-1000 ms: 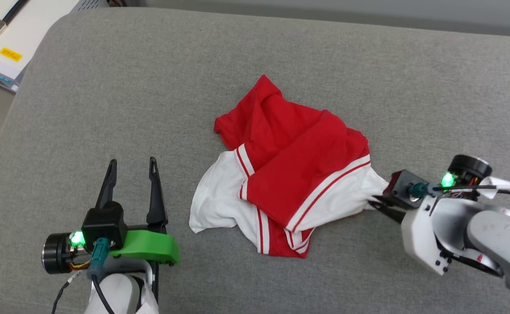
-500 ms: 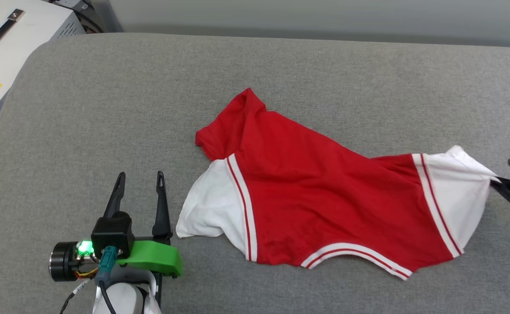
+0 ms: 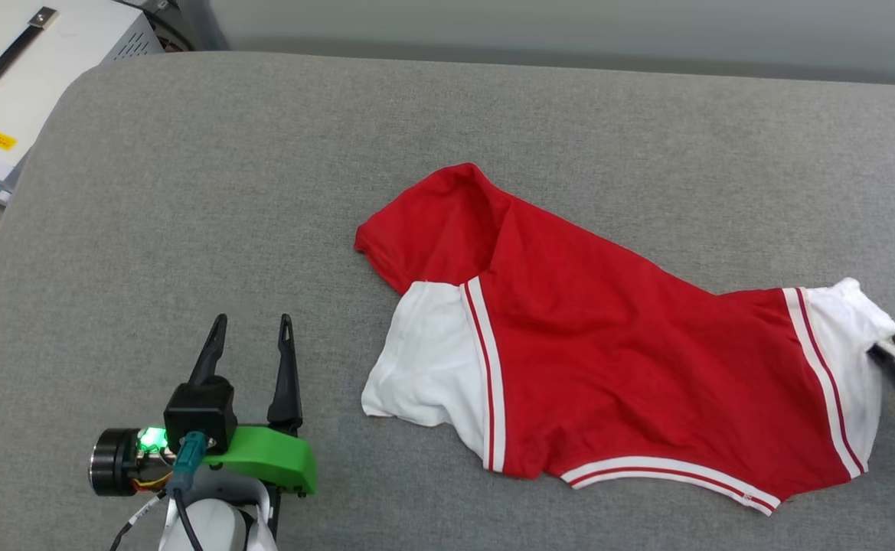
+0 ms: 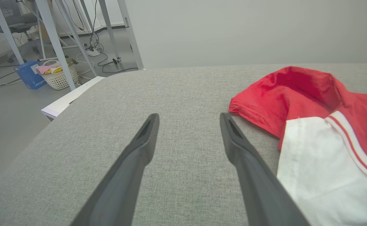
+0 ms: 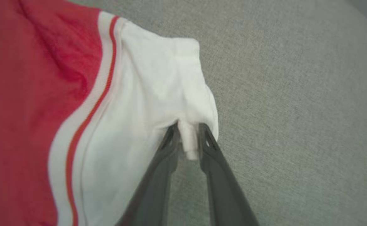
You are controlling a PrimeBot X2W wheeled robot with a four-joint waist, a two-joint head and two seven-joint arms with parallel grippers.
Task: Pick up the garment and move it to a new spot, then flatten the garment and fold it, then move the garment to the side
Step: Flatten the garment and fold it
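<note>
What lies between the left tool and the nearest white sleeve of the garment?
Nothing but a bare strip of grey cushion lies between the left tool and the white sleeve of the garment; the head view shows it.

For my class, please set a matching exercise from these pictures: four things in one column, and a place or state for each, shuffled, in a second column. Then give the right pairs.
Column one
1. left hand
2. right hand
3. garment
4. basket

Column two
A. stands on the floor
B. open wide, holding nothing
C. lies spread on the grey cushion
D. opening to let go of a fold of white sleeve

Pairs: 1-B, 2-D, 3-C, 4-A
</note>
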